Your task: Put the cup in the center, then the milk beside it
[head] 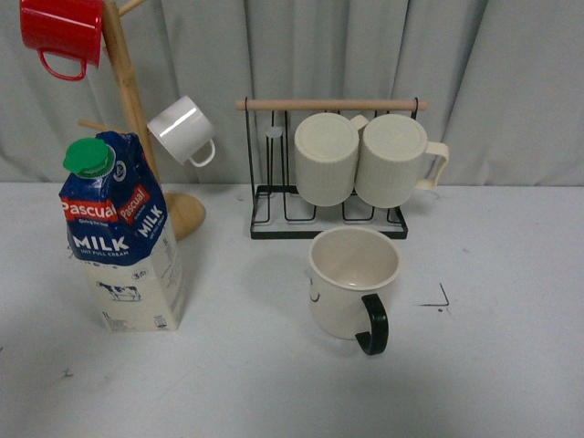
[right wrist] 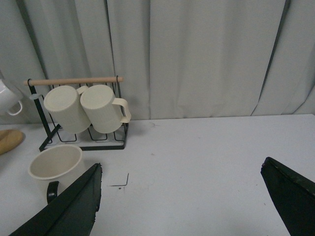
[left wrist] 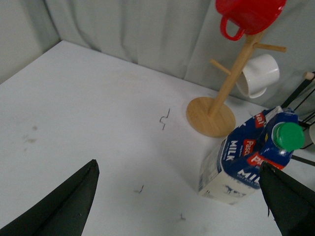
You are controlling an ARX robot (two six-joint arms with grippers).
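Count, front view: one milk, one cup, two ribbed cream mugs, one red mug, one small white mug. One wire rack, one wooden mug tree. Both stood on a pale worktop before a grey curtain.

Holders: the rack, at upper centre of the frame, held both ribbed mugs side by side under its wooden bar, bases toward the camera. The tree, at upper left, carried the red mug at the top and the white mug lower on a peg. The cup stood upright, mouth up, showing only a cream interior. Its black handle faced the lower edge of the frame. The milk was closed with a green cap.

Positions: the milk stood upright at left of the frame, just in front of the tree's base. The cup stood right of centre, in front of the rack and well apart from the milk.

Left claw: fingers spread wide, holding nothing. The milk lay ahead, toward one finger, which overlapped the carton's edge; contact could not be told.

Right claw: spread wide, holding nothing. The cup sat outside the gap, beside one finger.
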